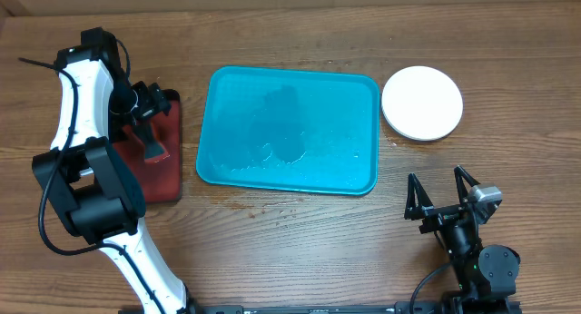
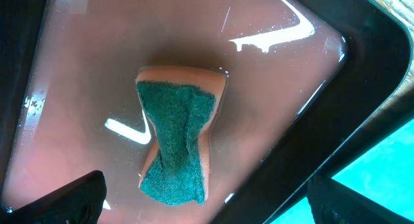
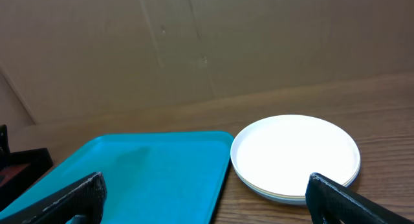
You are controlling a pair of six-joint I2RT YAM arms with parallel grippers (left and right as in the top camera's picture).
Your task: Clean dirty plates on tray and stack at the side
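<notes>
Starting at the left and counting 1 left gripper hanging over 1 small dark red tray with a black rim. Seeing its 2 black fingers spread wide apart in the left wrist view, pinching nothing. Finding 1 sponge lying flat on the wet red floor of that tray, orange below with its green scratchy side facing up, narrow in the middle. Touching the sponge with neither finger.

Moving to the middle and counting 1 big teal tray sitting flat on the wooden table, just beside the red tray but not touching it. Spotting wet patches and little drops shining on its floor.

Moving to the right and counting 1 stack of plates resting on the table, just past the teal tray's right side by its far corner, close but apart. Seeing 1 white plate on top. Catching at least 1 more pale rim peeking out underneath in the right wrist view, but not being able to tell the full count.

Ending with 1 right gripper at the front of the table, well apart from the plates. Seeing its 2 fingers spread open like a V, gripping nothing, pointing toward the teal tray and the plates.
</notes>
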